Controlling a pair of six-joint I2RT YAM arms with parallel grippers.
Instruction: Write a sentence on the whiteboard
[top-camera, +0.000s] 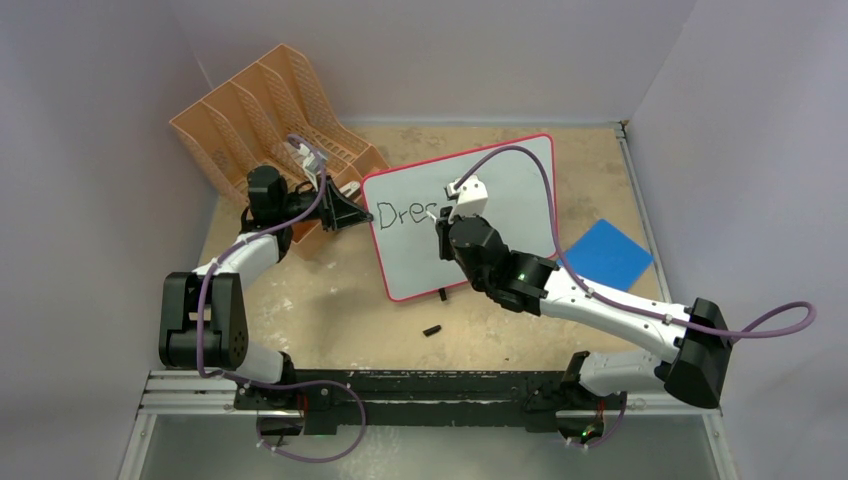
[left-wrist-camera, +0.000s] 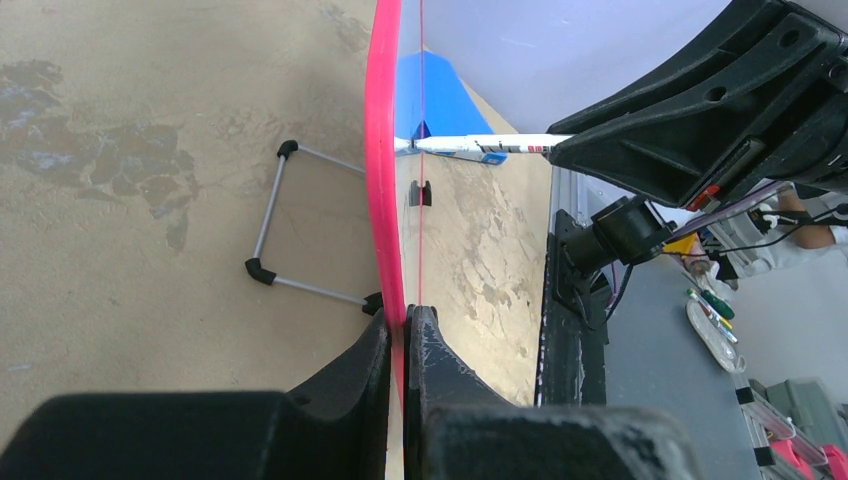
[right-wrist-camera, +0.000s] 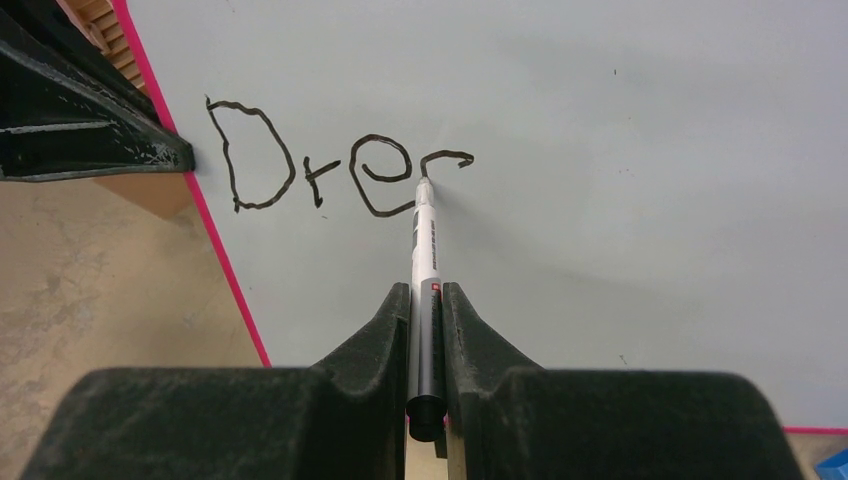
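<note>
Pinching a marker (right-wrist-camera: 428, 250), the right hand (right-wrist-camera: 427, 295) is penning the sentence's (right-wrist-camera: 316, 185) fourth letter; the left hand (left-wrist-camera: 405, 322) is clamping the whiteboard's (top-camera: 510, 205) edge. Most words are waiting.

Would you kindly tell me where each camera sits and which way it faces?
Top external: above, behind the robot, looking down on the red-framed white whiteboard; left arm and right arm show.
Left wrist: on the left arm, looking along the whiteboard's edge; the left end effector clamps it.
Right wrist: on the right arm, looking down the white marker pen at the black letters; the right end effector grips it.
Shared: both wrist views show board and pen.
</note>
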